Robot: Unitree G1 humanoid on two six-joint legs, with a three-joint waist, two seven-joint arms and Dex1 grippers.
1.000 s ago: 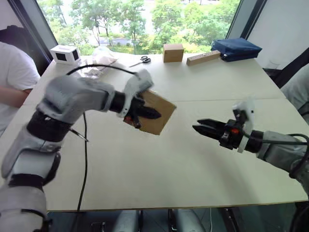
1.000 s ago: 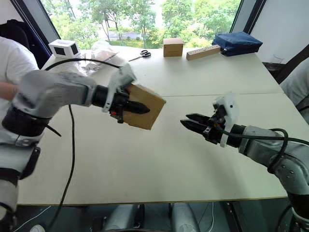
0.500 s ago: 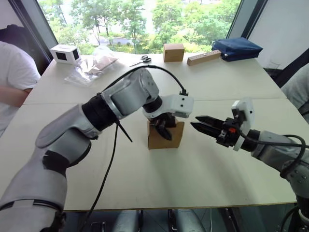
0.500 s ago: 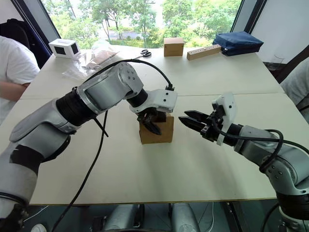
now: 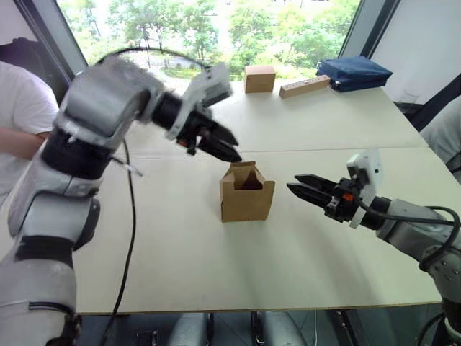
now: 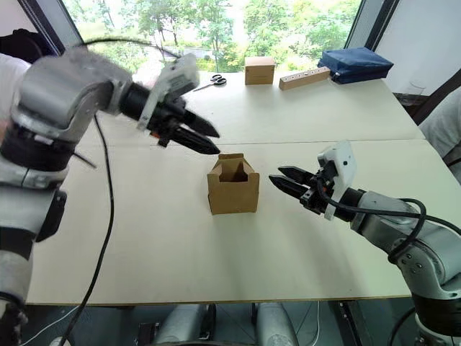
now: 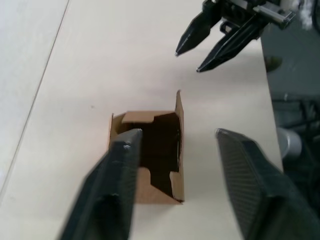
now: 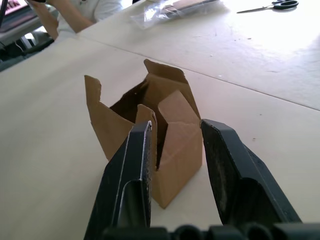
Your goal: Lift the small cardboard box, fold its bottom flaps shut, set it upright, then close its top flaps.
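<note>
The small cardboard box [image 5: 246,193] now stands upright by itself near the middle of the table [image 5: 216,274], its top flaps raised and open. Half a second ago my left gripper [image 5: 229,148] was down on the box; it has since let go and lifted up a little, hanging in the air above the box with its fingers spread and holding nothing. My right gripper [image 5: 301,186] has hardly moved: it hovers just to the right of the box without touching it, its two black fingers apart and pointing at the box's side.
</note>
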